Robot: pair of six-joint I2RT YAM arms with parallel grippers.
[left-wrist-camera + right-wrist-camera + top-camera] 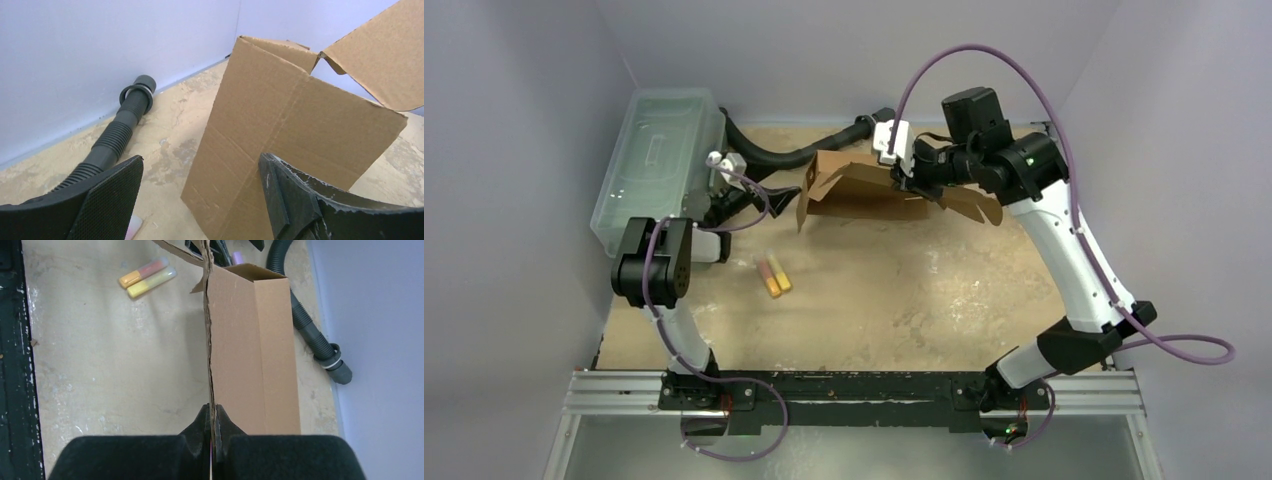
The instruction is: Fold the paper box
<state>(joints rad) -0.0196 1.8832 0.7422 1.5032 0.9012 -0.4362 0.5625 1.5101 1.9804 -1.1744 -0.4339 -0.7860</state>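
Top external view: the paper box [864, 195], partly folded with flaps standing, sits at the far middle of the table [904, 300]. The right gripper [904, 182] pinches its upper panel, and the left gripper [759, 197] is just beside its left end, near the clear bin [659, 150]. Left wrist view: the left gripper [200, 160] is spread wide, its fingers well apart, facing an upright wall of the box [280, 115], with a black ribbed hose [120, 135] lying behind. Right wrist view: the right gripper [212, 415] is clamped on a thin cardboard edge of the box [250, 350] — two markers [147, 277], orange and yellow, lie on the table to one side.
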